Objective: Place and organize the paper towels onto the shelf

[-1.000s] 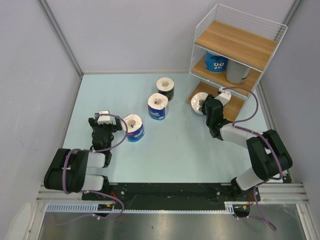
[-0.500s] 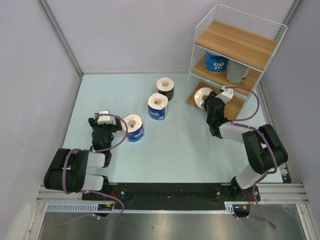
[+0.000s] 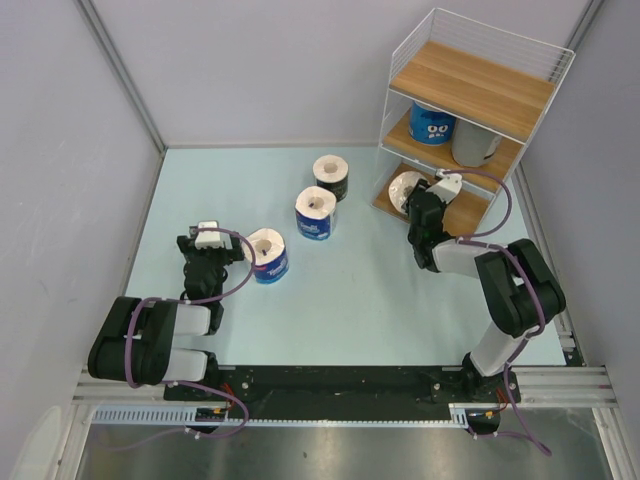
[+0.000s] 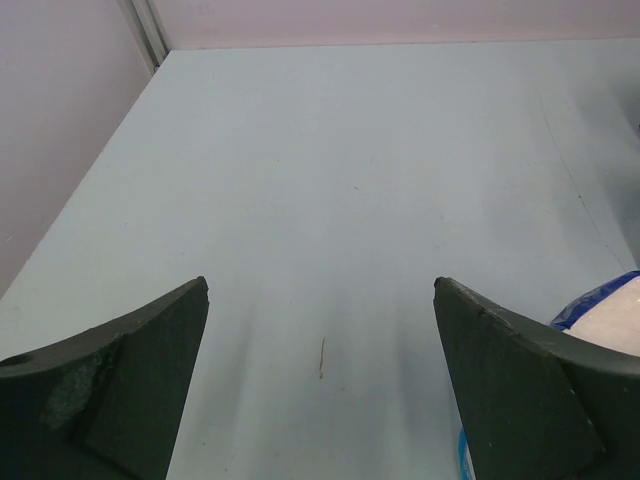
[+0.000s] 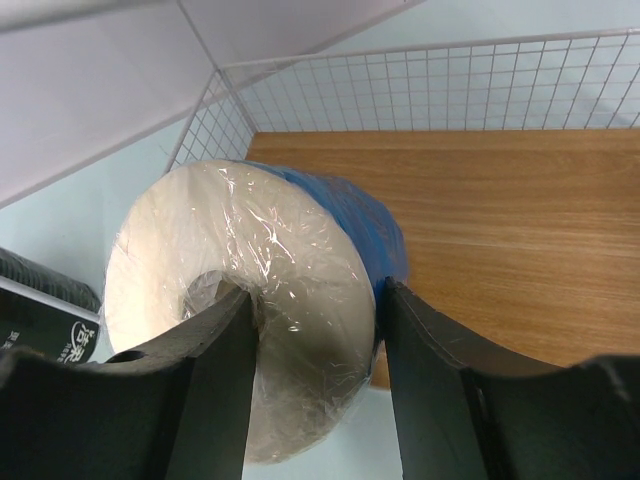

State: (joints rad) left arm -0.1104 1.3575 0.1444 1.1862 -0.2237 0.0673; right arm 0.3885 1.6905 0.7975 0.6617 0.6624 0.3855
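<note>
**Top external.** A second ago the right gripper (image 3: 418, 203) held its blue-wrapped roll (image 3: 403, 188) at the front edge of the shelf's lowest board. Now both are farther in, with the roll at the front left corner of the lowest board (image 3: 462, 212). Nothing else has shifted. The left gripper (image 3: 209, 250) stands spread wide, low over the table, with the near blue roll (image 3: 268, 255) just to its right. The centre blue roll (image 3: 315, 213) and the black roll (image 3: 331, 176) stand apart on open table to the left of the shelf. On the middle tier the shelved blue roll (image 3: 432, 123) and the grey roll (image 3: 475, 145) stand side by side.

**Left wrist.** The left gripper (image 4: 320, 290) has its jaws wide apart with bare table (image 4: 350, 150) between them. The near blue roll (image 4: 610, 310) shows at the right edge, outside the right finger.

**Right wrist.** The right gripper (image 5: 320, 295) is clamped on the blue-wrapped roll (image 5: 250, 260), one finger in the hollow core and the other outside on the wrapping. The roll's far part overlaps the lowest board (image 5: 500, 220), while its white end face hangs off the front edge. Whether it rests on the wood cannot be told. To the right the board lies open as far as the wire mesh (image 5: 450, 90).
</note>
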